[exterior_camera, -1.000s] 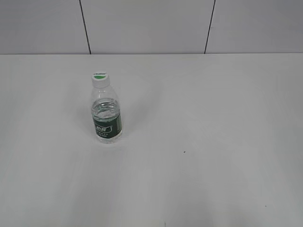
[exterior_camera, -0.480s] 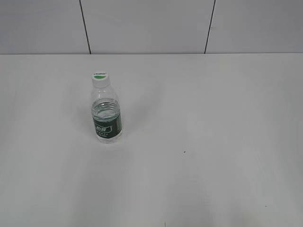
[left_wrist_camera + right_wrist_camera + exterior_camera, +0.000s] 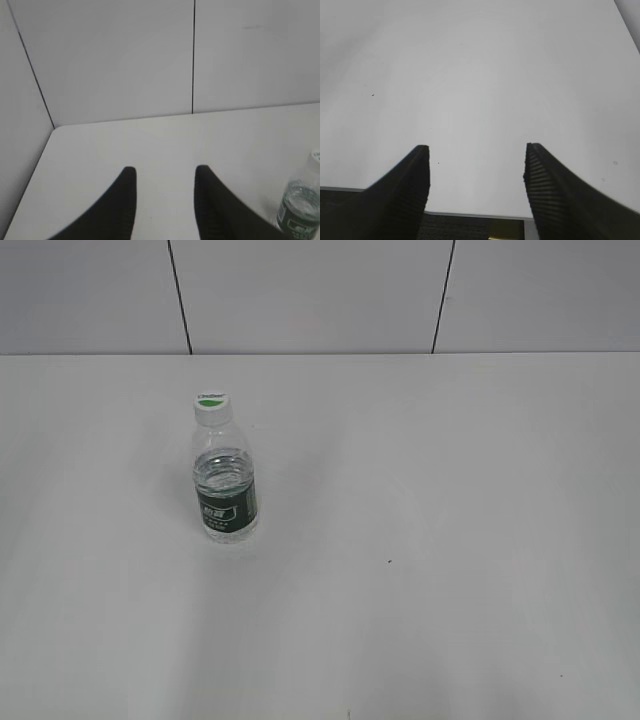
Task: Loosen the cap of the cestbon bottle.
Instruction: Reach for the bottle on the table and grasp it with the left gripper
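cestbon bottle (image 3: 303,205) stands upright on the tabletop (image 3: 450,490), off to the right of the left hand (image 3: 165,172) and a bit ahead, cap (image 3: 211,403) on. right hand (image 3: 476,150) sees none of it. both hands spread, empty. left looks nearer.

The small clear plastic water bottle (image 3: 226,485) wears a dark green label with white print around its lower body, and its round white screw cap (image 3: 212,405) carries a green oval mark on top. Around the bottle spreads the plain white tabletop (image 3: 450,500), and behind it rise pale grey wall panels (image 3: 310,295) split by thin dark vertical seams.
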You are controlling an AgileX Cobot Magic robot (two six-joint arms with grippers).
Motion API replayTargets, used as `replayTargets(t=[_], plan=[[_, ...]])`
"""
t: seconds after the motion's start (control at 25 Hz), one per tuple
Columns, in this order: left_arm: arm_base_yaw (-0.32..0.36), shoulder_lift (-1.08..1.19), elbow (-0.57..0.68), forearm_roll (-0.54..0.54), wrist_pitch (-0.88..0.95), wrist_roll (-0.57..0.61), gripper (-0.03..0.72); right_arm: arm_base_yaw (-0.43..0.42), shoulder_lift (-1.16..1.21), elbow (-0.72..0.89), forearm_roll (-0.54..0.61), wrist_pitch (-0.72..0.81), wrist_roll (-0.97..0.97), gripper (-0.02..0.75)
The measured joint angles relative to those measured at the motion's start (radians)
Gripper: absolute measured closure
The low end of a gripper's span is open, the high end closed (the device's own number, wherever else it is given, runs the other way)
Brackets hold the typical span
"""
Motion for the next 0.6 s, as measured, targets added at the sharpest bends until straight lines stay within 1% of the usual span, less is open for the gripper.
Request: replayTargets(t=[0.44, 0.52, 0.6], plan=[[0.000, 0.409, 0.001, 0.006, -0.548, 0.000, 0.445, 0.000, 0.000, 0.000, 0.000, 0.000, 0.000, 0.275], [0.000, 0.500, 0.022, 0.006, -0.682, -0.001, 0.445, 0.000, 0.000, 0.000, 0.000, 0.000, 0.000, 0.275], [0.000, 0.555, 0.061, 0.006, -0.821, -0.030, 0.445, 0.000, 0.000, 0.000, 0.000, 0.000, 0.000, 0.275]])
